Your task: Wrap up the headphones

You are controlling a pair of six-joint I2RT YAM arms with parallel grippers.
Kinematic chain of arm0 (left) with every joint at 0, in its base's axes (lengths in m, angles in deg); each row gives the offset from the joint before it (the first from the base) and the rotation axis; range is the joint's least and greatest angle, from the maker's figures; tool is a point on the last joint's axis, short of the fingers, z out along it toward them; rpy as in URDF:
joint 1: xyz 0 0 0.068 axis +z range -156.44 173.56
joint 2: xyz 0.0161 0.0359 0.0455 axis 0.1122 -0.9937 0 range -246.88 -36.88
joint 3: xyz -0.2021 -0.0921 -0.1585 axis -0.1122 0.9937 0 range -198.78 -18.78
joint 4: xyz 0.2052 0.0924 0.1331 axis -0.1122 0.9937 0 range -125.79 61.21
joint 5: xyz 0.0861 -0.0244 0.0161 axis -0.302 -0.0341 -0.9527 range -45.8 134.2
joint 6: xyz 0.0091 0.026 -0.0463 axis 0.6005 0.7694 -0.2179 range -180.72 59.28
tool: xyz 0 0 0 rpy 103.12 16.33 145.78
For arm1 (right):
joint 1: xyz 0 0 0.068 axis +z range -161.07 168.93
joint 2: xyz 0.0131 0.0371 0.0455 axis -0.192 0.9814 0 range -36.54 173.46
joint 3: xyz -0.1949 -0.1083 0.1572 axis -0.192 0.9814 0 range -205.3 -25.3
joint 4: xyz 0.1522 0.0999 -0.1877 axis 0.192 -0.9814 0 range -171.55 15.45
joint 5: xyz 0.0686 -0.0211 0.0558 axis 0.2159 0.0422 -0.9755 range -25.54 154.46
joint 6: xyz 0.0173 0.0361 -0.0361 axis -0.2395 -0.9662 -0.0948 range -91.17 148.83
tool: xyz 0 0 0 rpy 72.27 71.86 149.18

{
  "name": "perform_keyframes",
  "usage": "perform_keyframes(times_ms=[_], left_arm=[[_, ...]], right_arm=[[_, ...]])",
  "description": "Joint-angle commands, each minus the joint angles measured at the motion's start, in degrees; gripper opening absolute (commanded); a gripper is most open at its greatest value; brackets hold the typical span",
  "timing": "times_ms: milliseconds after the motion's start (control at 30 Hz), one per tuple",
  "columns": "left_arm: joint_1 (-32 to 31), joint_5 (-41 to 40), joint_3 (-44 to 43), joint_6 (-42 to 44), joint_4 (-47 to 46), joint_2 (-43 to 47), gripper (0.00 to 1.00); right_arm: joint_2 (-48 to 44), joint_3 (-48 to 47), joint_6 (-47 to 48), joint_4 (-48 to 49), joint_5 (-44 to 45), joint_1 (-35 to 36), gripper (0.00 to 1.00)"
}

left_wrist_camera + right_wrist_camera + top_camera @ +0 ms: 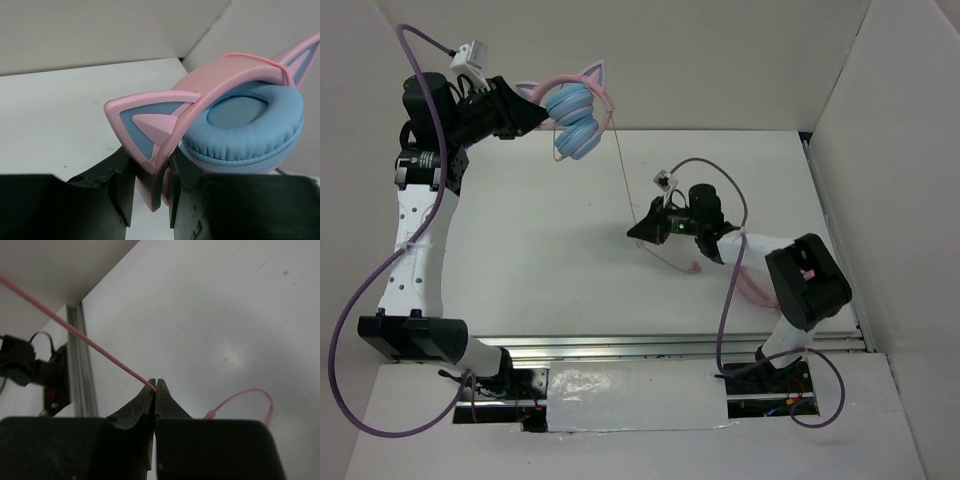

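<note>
The headphones [574, 118] have light blue earcups, a pink headband and cat ears. They hang in the air at the back left of the table. My left gripper [542, 115] is shut on the pink headband [155, 165], beside a blue earcup [250, 127]. The thin pink cable [625, 170] runs taut from the headphones down to my right gripper [638, 233], which is shut on it near the table's middle. In the right wrist view the cable [85, 337] passes between the closed fingertips [156, 389]. The cable's loose end [240, 399] lies curled on the table.
White walls stand at the back and right of the white table [540, 260]. A wide pink object [750, 285] lies under my right arm. A metal rail [670, 345] runs along the near edge. Purple arm cables loop beside both arms.
</note>
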Motion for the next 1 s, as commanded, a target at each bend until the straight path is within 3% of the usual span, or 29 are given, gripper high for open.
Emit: perform_keyframes(times_ms=[0, 200, 433, 733, 833, 933, 967], left_arm=[[-0.05, -10.63, -2.49, -2.28, -2.75, 0.90, 0.00], [-0.05, -24.33, -2.23, -1.23, 1.13, -2.45, 0.00], [-1.55, -32.17, -3.01, 0.35, 3.50, -4.73, 0.00], [-1.98, -33.67, -3.81, 0.09, 3.68, -5.70, 0.00], [-1.99, -31.40, -3.90, 0.09, 2.81, -5.88, 0.00], [-1.55, -18.08, -3.46, 0.88, -1.05, -6.23, 0.00], [-1.55, -8.81, -3.46, 0.62, -1.94, -6.49, 0.00]], right_arm=[[-8.50, 7.19, 1.31, -2.20, 0.36, 3.56, 0.00], [-22.06, 13.87, 4.65, -13.01, 10.27, 9.19, 0.00], [-29.97, 16.08, 4.29, -17.76, 15.73, 10.25, 0.00], [-27.18, 14.93, 5.53, -20.23, 15.22, 10.34, 0.00], [-25.07, 17.21, 3.51, -14.61, 12.85, 10.16, 0.00], [-21.13, 14.86, 4.56, -12.49, 9.95, 9.11, 0.00], [-19.97, 13.72, 6.04, -12.58, 7.77, 8.06, 0.00]])
